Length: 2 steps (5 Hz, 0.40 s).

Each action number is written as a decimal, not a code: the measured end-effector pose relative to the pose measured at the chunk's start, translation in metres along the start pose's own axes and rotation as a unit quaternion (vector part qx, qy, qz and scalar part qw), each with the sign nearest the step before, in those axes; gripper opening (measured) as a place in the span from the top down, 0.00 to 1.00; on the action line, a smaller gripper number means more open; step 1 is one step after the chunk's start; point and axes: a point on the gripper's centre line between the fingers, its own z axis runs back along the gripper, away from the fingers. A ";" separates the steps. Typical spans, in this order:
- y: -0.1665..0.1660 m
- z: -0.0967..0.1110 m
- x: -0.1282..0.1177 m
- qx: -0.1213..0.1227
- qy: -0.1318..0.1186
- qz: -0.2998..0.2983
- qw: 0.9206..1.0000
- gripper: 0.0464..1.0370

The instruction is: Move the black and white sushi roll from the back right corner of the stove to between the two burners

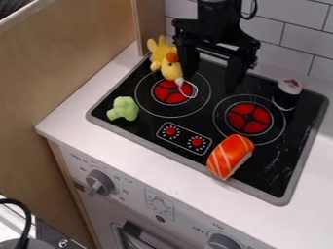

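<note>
Black gripper (209, 80) hanging above back part of cooktop (273, 193), fingers spread wide, nothing between them that I can see. Nearest to it, yellow plush bird (171, 69) with orange beak, at cooktop's back left, lying by left burner's rear; pale string loop (189, 91) over that burner. Green broccoli-like toy (123, 108) near cooktop's front left corner. Orange, white-striped sushi toy (230, 155) by cooktop's front edge, right of its printed controls. Black-and-white roll (286, 94) near cooktop's back right corner.
</note>
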 end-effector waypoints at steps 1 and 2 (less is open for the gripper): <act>0.000 -0.009 -0.004 -0.001 0.016 0.003 1.000 0.04; -0.004 -0.010 -0.005 -0.004 0.021 0.004 1.000 0.04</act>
